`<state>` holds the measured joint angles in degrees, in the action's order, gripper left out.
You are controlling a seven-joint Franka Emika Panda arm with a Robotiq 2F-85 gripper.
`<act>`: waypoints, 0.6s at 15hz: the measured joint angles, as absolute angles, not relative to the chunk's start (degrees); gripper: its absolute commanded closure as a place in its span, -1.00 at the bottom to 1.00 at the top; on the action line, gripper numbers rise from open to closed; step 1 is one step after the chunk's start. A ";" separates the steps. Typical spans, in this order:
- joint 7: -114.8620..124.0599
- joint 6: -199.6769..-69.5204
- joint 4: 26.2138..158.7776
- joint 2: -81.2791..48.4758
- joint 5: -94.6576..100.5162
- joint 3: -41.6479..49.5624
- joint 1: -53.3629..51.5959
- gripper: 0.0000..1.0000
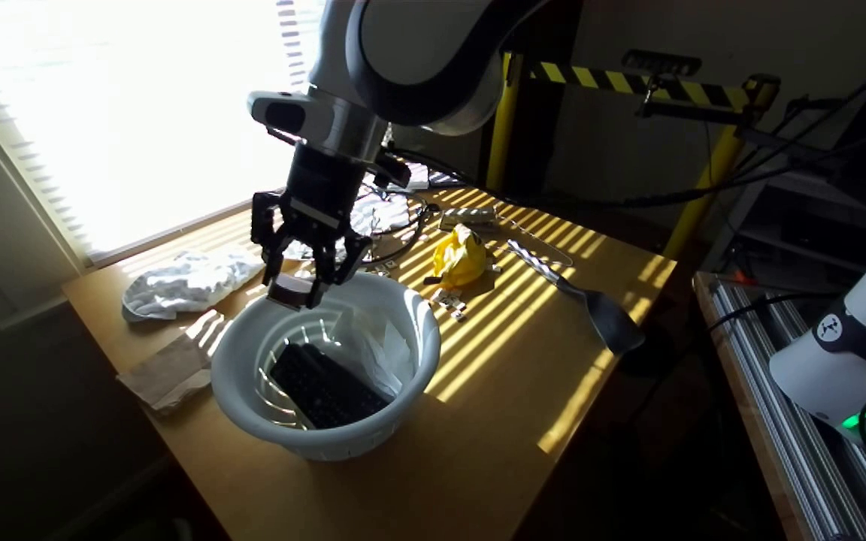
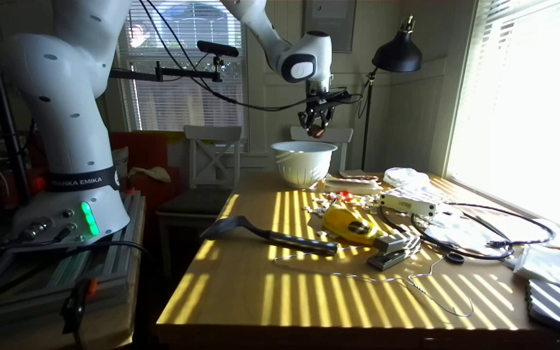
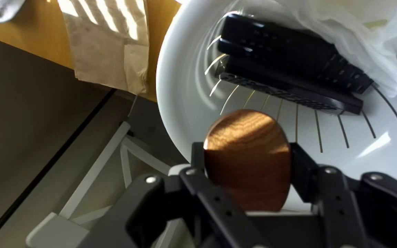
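One wooden block (image 3: 246,155), pinched in the one pincer (image 3: 248,162) above one bowl (image 2: 304,165).
It sits between the two jaws, apart from the bowl beneath; its long axis is hard to tell. Two black remotes (image 3: 284,51) lie in the bowl beside crumpled white sheeting (image 3: 364,44), its pieces not countable. On the worktop (image 1: 470,443), one brown paper (image 3: 109,51) lies just beside the bowl, one black utensil (image 1: 612,324) well apart.
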<state>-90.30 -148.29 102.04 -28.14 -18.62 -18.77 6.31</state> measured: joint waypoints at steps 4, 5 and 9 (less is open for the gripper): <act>-93.03 -131.38 89.75 -37.69 -18.52 -18.85 7.78 0.30; -92.95 -127.04 86.70 -39.83 -18.11 -18.55 7.66 0.30; -92.25 -113.98 76.18 -45.85 -15.95 -15.27 5.06 0.30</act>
<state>-92.25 -113.98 76.18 -45.85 -15.95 -15.27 5.06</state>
